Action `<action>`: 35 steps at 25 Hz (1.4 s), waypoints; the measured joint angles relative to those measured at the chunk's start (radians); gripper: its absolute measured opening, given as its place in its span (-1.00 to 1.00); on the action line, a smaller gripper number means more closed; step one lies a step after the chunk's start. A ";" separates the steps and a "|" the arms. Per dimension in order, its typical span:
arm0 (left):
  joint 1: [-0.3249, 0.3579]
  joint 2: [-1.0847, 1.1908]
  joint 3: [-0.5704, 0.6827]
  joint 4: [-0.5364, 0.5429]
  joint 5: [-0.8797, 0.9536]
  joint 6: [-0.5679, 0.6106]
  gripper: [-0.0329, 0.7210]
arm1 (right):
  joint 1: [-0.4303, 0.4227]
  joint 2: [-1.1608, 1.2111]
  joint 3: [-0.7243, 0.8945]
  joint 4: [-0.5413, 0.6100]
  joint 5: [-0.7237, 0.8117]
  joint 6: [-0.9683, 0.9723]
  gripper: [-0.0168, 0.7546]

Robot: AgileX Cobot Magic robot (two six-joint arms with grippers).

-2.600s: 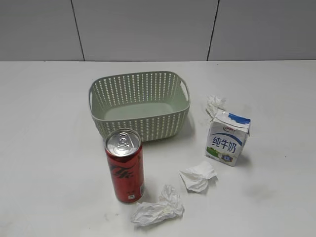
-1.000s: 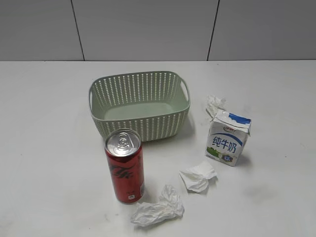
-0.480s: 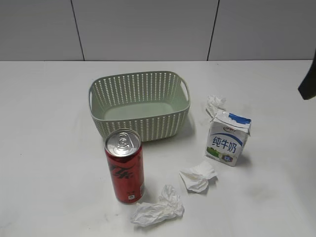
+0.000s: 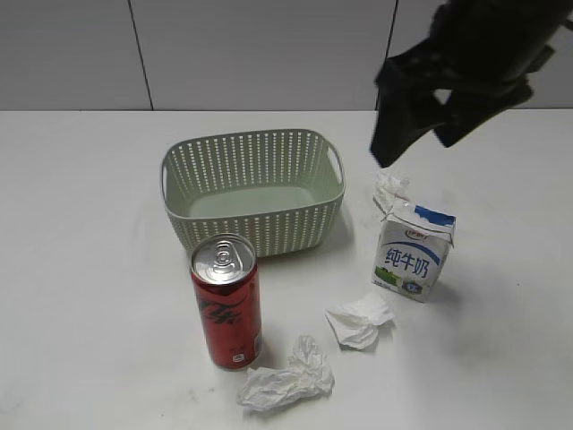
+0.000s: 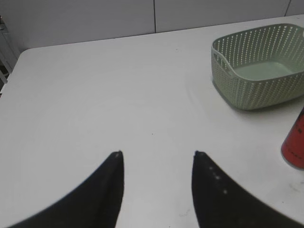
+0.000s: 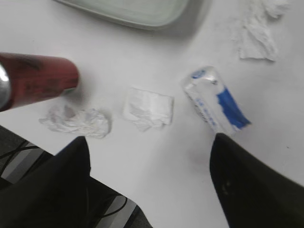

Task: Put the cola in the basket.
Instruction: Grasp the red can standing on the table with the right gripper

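Cola (image 4: pixel 226 300) upright on tabletop (image 4: pixel 81 269), just in front of basket (image 4: pixel 253 189), not touching it. Basket empty.

Right pincer (image 4: pixel 421 134) high above tabletop, right of basket, over tissue (image 4: pixel 388 189), well apart from cola; fingers spread wide, holding nothing. Milk carton (image 4: pixel 413 250) below it.

Left pincer (image 5: pixel 156 154) high over bare tabletop, fingers apart, empty; cola (image 5: pixel 294 142) off to its right, well clear. Two more tissues (image 4: pixel 285 376) near cola base.

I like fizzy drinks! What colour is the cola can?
Red, with a silver top; the cola shows best in the exterior view.
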 joint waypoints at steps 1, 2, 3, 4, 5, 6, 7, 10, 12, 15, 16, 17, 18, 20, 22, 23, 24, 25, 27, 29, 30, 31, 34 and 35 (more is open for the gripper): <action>0.000 0.000 0.000 0.000 0.000 0.000 0.05 | 0.036 0.015 -0.014 -0.003 0.000 0.017 0.58; 0.000 0.000 0.000 0.000 0.000 0.000 0.05 | 0.079 0.031 -0.031 -0.003 0.000 0.029 0.58; 0.000 0.000 0.000 0.000 0.000 0.000 0.05 | 0.119 0.047 -0.046 -0.003 0.000 0.041 0.58; 0.000 0.000 0.000 0.000 0.000 0.000 0.05 | 0.152 0.061 -0.063 -0.003 0.000 0.050 0.58; 0.000 0.000 0.000 0.000 0.000 0.000 0.05 | 0.189 0.081 -0.076 -0.004 0.000 0.057 0.57; 0.000 0.000 0.000 0.000 0.000 0.000 0.05 | 0.225 0.102 -0.092 -0.004 0.001 0.061 0.57; 0.000 0.000 0.000 0.000 0.000 0.000 0.05 | 0.259 0.121 -0.109 -0.005 0.002 0.068 0.57; 0.000 0.000 0.000 0.000 0.000 0.000 0.05 | 0.341 0.193 -0.158 -0.010 0.003 0.084 0.57; 0.000 0.000 0.000 0.000 0.000 0.000 0.05 | 0.382 0.239 -0.191 -0.024 0.003 0.092 0.57; 0.000 0.000 0.000 0.000 0.000 0.000 0.05 | 0.423 0.303 -0.231 -0.074 0.003 0.123 0.57; 0.000 0.000 0.000 0.000 0.000 0.000 0.05 | 0.430 0.322 -0.238 -0.088 0.004 0.130 0.57; 0.000 0.000 0.000 0.000 0.000 0.000 0.05 | 0.433 0.337 -0.242 -0.095 0.004 0.134 0.57; 0.000 0.000 0.000 0.000 0.000 0.000 0.05 | 0.433 0.348 -0.245 -0.103 0.004 0.138 0.57; 0.000 0.000 0.000 0.000 0.000 0.000 0.05 | 0.433 0.364 -0.247 -0.113 0.004 0.140 0.57; 0.000 0.000 0.000 0.000 0.000 0.000 0.05 | 0.433 0.367 -0.247 -0.117 0.004 0.140 0.59; 0.000 0.000 0.000 0.000 0.000 0.000 0.05 | 0.433 0.367 -0.247 -0.113 0.005 0.140 0.61; 0.000 0.000 0.000 0.000 0.000 0.000 0.05 | 0.433 0.367 -0.248 -0.109 0.005 0.140 0.62; 0.000 0.000 0.000 0.000 0.000 0.000 0.05 | 0.433 0.368 -0.249 -0.107 0.005 0.138 0.63; 0.000 0.000 0.000 0.000 0.000 0.000 0.05 | 0.433 0.368 -0.250 -0.104 0.005 0.138 0.64; 0.000 0.000 0.000 0.000 0.000 0.000 0.05 | 0.433 0.373 -0.250 -0.091 0.005 0.138 0.64; 0.000 0.000 0.000 0.000 0.000 0.000 0.05 | 0.433 0.379 -0.250 -0.081 0.005 0.138 0.64; 0.000 0.000 0.000 0.000 0.000 0.000 0.05 | 0.433 0.386 -0.250 -0.071 0.006 0.140 0.64; 0.000 0.000 0.000 0.000 0.000 0.000 0.05 | 0.433 0.418 -0.250 -0.061 0.006 0.140 0.64; 0.000 0.000 0.000 0.000 0.000 0.000 0.05 | 0.433 0.428 -0.250 -0.060 0.006 0.140 0.64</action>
